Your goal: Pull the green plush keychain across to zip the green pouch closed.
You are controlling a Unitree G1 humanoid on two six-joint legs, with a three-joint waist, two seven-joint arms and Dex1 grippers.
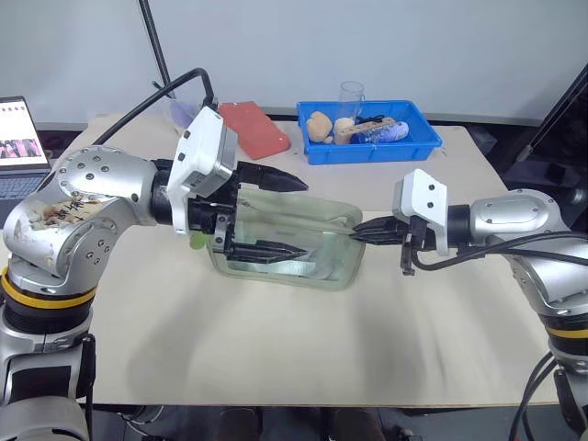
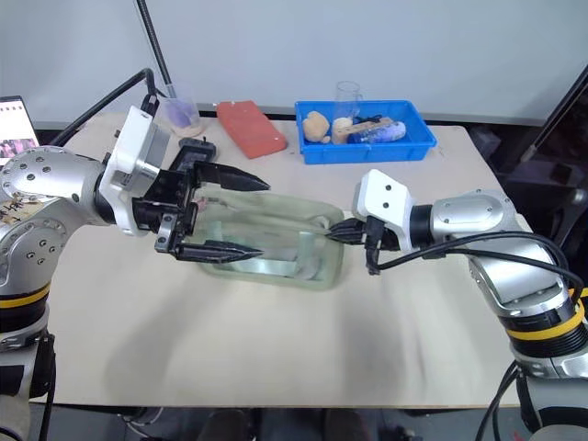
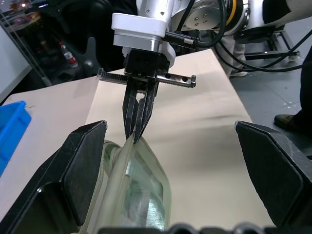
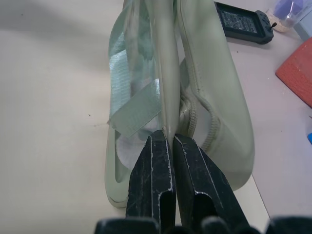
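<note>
Green plush keychain (image 1: 197, 242) mostly hidden behind left gripper (image 1: 292, 216); green pouch (image 1: 312, 266) contents unclear.

Bare table (image 1: 276, 349) lies open from four round to eight o'clock of the green pouch (image 1: 303, 266). At twelve to one o'clock the blue bin (image 1: 367, 147) with a clear cup (image 1: 350, 95) stands well back, and the red block (image 1: 254, 127) sits at eleven. The left gripper (image 1: 280, 216), fingers spread, blocks the pouch's nine o'clock end, and the right gripper (image 1: 363, 230), pinched on its three o'clock end, blocks that side.
</note>
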